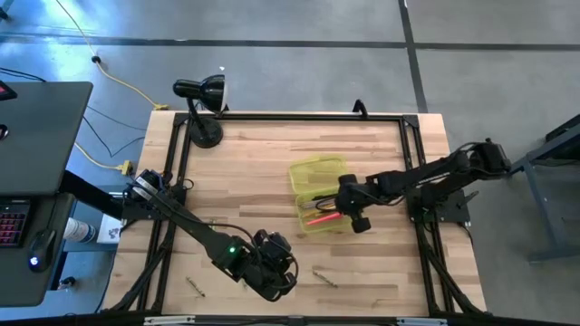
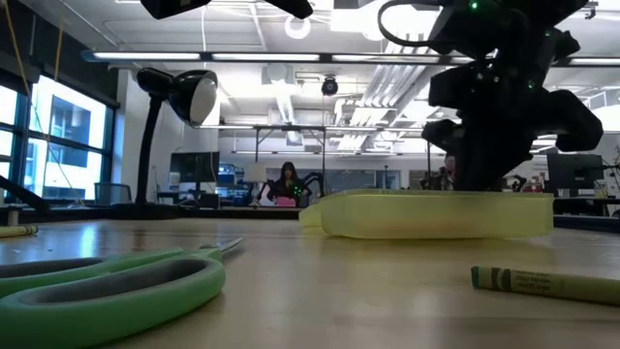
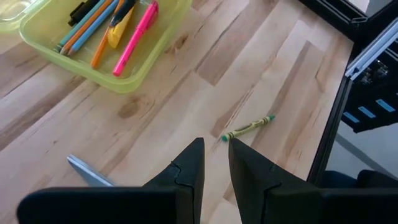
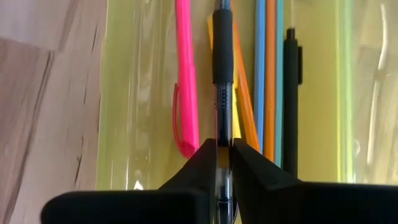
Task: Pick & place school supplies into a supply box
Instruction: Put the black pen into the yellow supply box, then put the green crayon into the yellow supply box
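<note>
Yellow-green supply box [image 1: 319, 194] is sitting mid-table, toward three o'clock. Right gripper [image 4: 224, 149] is pinching a black pen [image 4: 222, 56] over it. Left gripper [image 3: 215, 155], slightly parted and seemingly empty, is hovering near six o'clock.

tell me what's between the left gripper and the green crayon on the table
Nothing: in the left wrist view only bare wood separates the left gripper from the green crayon, which lies just beyond its slightly parted fingers.
</note>
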You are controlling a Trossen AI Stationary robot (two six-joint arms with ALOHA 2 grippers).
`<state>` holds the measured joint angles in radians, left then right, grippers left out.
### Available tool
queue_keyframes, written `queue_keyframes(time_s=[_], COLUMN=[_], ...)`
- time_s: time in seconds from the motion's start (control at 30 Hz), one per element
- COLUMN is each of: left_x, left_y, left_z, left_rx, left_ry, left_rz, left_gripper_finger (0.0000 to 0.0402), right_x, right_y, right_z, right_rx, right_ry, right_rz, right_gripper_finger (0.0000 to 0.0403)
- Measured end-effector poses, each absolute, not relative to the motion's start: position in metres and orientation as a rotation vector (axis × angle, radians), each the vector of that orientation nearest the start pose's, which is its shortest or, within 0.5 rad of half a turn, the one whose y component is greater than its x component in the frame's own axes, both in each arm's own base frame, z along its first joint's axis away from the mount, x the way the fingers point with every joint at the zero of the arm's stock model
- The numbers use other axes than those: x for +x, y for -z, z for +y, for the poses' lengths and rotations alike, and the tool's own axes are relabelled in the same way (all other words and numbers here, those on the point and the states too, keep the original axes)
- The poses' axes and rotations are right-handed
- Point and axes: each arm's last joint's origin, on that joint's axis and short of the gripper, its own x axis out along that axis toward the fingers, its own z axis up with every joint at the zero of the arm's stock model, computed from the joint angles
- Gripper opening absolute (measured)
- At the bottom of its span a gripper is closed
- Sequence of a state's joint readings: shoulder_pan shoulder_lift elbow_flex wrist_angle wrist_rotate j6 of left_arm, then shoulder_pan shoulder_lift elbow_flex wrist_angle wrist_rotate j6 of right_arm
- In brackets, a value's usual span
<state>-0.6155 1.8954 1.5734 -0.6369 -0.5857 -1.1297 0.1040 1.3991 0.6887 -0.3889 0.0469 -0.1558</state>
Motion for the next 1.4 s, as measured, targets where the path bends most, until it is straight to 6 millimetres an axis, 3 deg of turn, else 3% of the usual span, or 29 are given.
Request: queue_keyframes(time_s=[0.3,0.43,0.6,0.7,0.9,1.17,1.4], left_x=[0.343,0.343,0.343,0.343,0.344,0.344,0.344], left_y=[-0.258,-0.258,-0.258,-0.258,-0.259,-0.259,-0.259], left_z=[-0.223,-0.223,-0.223,-0.223,-0.222,-0.221,-0.221], left_rx=[-0.53,-0.531,-0.539,-0.543,-0.531,-0.516,-0.519], left_ry=[-0.401,-0.401,-0.401,-0.399,-0.417,-0.437,-0.433], left_rz=[0.682,0.681,0.677,0.674,0.653,0.632,0.636], left_gripper_finger=[0.0106,0.0106,0.0106,0.0106,0.0106,0.0106,0.0106], right_x=[0.244,0.251,0.263,0.269,0.26,0.256,0.267], right_y=[-0.164,-0.176,-0.206,-0.226,-0.242,-0.221,-0.186], right_z=[0.024,0.033,0.056,0.073,0.119,0.177,0.199], right_rx=[-0.227,-0.216,-0.233,-0.133,-0.021,0.027,0.126], right_ry=[-0.133,-0.152,-0.196,-0.198,-0.247,-0.246,-0.223], right_rz=[1.074,1.037,0.96,0.908,0.864,0.81,0.861], right_gripper_finger=[0.0076,0.0087,0.0094,0.0094,0.0094,0.0094,0.0094])
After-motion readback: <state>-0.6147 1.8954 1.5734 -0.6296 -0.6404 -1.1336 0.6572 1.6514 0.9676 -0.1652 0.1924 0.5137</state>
